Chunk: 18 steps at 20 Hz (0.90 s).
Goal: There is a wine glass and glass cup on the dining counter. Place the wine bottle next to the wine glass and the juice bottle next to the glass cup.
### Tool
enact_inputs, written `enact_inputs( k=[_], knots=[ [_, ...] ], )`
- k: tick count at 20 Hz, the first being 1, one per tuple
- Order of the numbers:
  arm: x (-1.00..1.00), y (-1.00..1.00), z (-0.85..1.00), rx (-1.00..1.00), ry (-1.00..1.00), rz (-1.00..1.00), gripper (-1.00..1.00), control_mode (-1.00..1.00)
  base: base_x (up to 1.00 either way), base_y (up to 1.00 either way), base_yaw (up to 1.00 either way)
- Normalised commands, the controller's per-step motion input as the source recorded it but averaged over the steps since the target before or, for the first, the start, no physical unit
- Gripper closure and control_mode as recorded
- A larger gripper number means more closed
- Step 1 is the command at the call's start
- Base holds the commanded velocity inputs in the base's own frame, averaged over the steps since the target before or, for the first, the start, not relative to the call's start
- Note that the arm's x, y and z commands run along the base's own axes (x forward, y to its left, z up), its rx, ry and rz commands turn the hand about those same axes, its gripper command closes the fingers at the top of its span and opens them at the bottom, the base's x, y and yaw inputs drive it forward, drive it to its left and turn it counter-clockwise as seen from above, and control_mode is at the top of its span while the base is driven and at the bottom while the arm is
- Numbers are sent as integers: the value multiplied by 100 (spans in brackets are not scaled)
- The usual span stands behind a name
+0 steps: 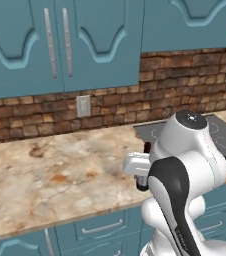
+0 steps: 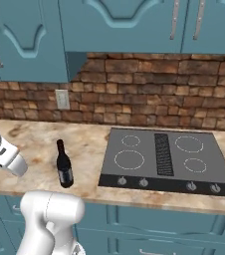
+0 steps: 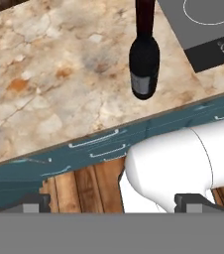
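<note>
slim near-black glass wine bottle (image 2: 63,172) upright on marbled stone counter (image 2: 35,144), just left of black cooktop (image 2: 167,159) | gripper (image 3: 113,201) fingers apart (nothing between), well short of bottle

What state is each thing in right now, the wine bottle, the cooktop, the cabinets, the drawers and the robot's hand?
wine bottle: upright on the marbled counter, left of the cooktop, red top on, not held.
cooktop: burners dark, nothing on it.
upper cabinets: doors shut.
drawers: shut.
hand: fingertips wide apart, nothing between them, apart from the bottle.
</note>
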Motion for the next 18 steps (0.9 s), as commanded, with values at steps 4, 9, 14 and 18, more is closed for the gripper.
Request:
enact_inputs(
  k=[4, 9, 14, 18],
  knots=[
    [0, 0, 0, 0, 0, 0, -100, 100, 21, 35, 0],
    [0, 0, 0, 0, 0, 0, -100, 100, 1, 4, -1],
    [0, 0, 0, 0, 0, 0, -100, 100, 0, 0, 0],
    [0, 0, 0, 0, 0, 0, -100, 100, 0, 0, 0]
  ],
)
